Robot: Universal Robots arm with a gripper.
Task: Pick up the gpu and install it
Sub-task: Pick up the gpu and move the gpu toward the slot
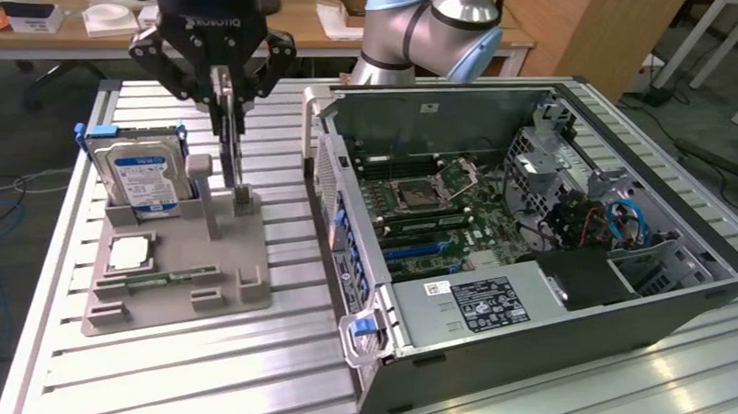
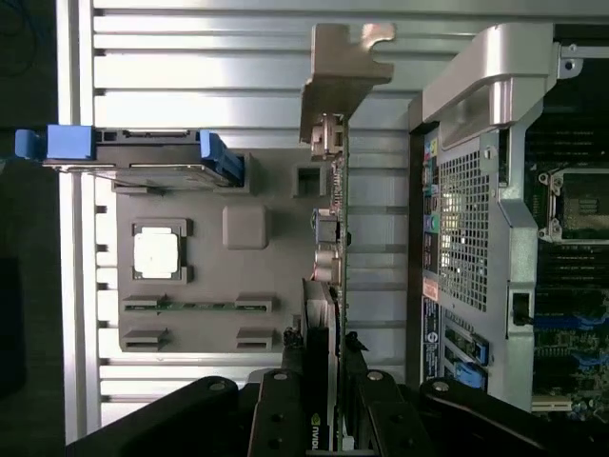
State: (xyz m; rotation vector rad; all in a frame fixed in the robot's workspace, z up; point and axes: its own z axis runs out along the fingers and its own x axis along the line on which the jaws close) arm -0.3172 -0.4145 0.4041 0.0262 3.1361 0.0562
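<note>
While the end effector (image 1: 227, 90) grips the gpu (image 1: 231, 142) upright at the grey holder (image 1: 183, 256), a hard drive (image 1: 143, 173) stands just beside and the open PC case (image 1: 529, 222) sits to the exterior view's right. Slatted metal surface (image 1: 191, 366), desk (image 1: 302, 21) behind. Wrist view: gpu (image 2: 335, 228) edge-on, clamped between the fingers (image 2: 281, 409), PC case (image 2: 476, 190) near.

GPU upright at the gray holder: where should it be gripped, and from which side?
By its upper long edge, from straight above: the gpu stands on edge at the gray holder, thin faces exposed for the jaws. The gripper grips it there.
</note>
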